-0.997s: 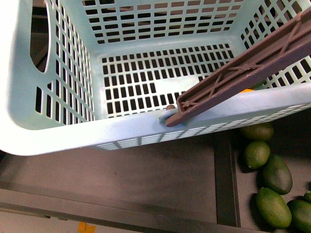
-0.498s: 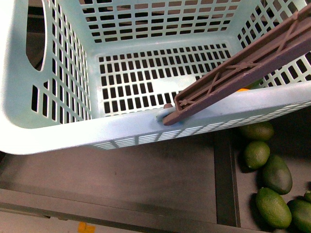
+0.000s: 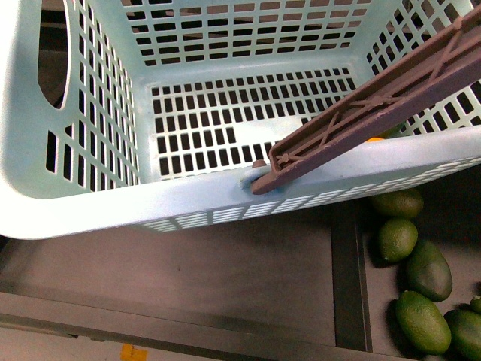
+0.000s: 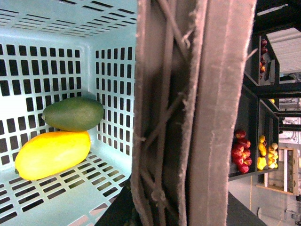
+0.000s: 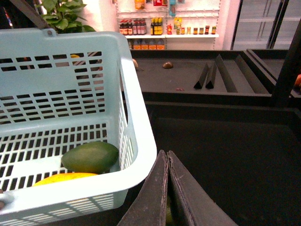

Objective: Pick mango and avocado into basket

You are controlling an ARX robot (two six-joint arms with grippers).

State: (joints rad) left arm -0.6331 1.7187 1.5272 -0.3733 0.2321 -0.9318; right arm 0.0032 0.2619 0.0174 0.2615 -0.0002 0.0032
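Note:
The light teal basket (image 3: 90,207) fills the front view, held up above a dark shelf, with its brown ribbed handle (image 3: 376,105) slanting across it. In the left wrist view the handle (image 4: 188,113) runs through my left gripper, which is shut on it. Inside the basket (image 4: 47,61) lie the orange-yellow mango (image 4: 51,154) and the dark green avocado (image 4: 74,113), touching. The right wrist view shows the basket (image 5: 136,136), the avocado (image 5: 90,157) and a strip of the mango (image 5: 66,177). My right gripper (image 5: 167,155) is shut and empty, just outside the basket's rim.
Several green avocados (image 3: 421,278) lie in a dark bin at the lower right of the front view, beyond a divider (image 3: 347,278). The dark shelf (image 3: 188,278) lies under the basket. Shelves of red and yellow fruit (image 4: 244,150) stand far off.
The basket has shifted slightly left and up in the front view. The handle stays in the same grip.

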